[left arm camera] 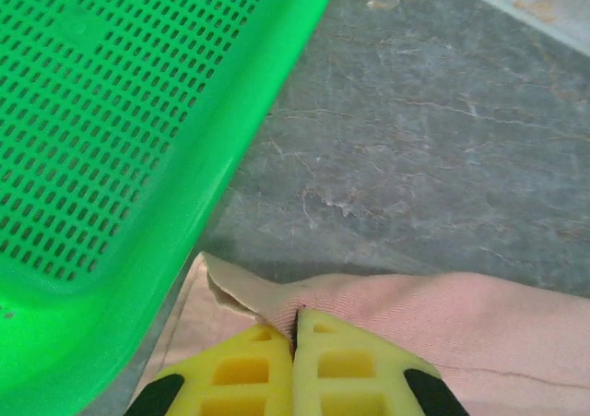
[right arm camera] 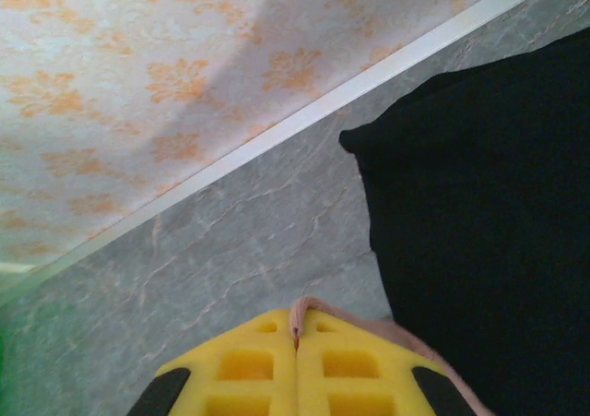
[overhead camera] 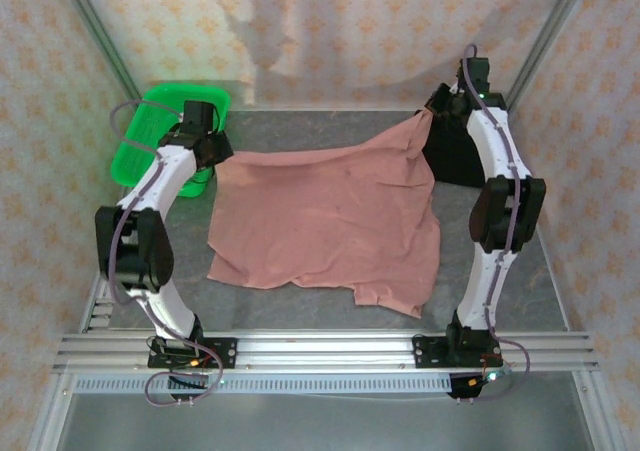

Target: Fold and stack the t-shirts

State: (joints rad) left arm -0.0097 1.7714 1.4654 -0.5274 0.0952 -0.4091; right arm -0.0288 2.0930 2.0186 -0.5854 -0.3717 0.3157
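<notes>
On grey marbled table (overhead camera: 545, 281) | wrinkled salmon-pink shirt (overhead camera: 330, 226) | smooth black shirt (overhead camera: 455, 156)

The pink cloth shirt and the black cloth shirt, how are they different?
The dusty pink cloth t-shirt is spread wide across the middle of the grey table; the plain black cloth t-shirt lies off at the far right. The pink t-shirt is pinched at its far corners by the left gripper and the right gripper; the black t-shirt is held by neither. Both are soft cloth on that table.

The pink shirt (overhead camera: 330, 221) is matt cloth, the basket (left arm camera: 111, 112) glossy plastic, the table (left arm camera: 442, 130) seemingly smooth.
</notes>
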